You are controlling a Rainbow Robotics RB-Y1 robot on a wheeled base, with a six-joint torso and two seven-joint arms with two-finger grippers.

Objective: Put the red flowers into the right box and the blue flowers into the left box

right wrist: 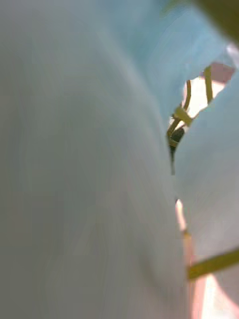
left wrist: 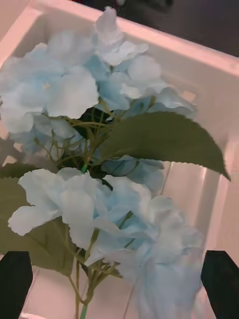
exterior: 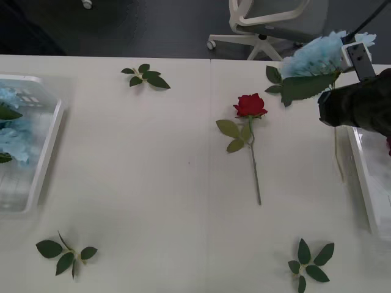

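Two white boxes flank the tabletop (exterior: 153, 159): the left box (exterior: 43, 152) with two blue flowers (left wrist: 99, 149) inside, the right box (exterior: 372, 177) at the right edge. One blue hydrangea (exterior: 314, 58) rides high on the right end effector (exterior: 357, 58), grip unclear. Left end effector (left wrist: 119, 279) hovers spread wide over its box. One red rose (exterior: 250, 105) lies mid-table. Four leaf sprigs (exterior: 145, 76) are scattered around.

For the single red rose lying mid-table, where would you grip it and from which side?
Grip the red rose on the bare lower stem, below the leaves, coming straight down from above. It lies flat with the bloom toward the far edge and the thin stem running toward the robot; a tool closing across that stem would likely avoid crushing the bloom. The right tool already carries a blue flower.
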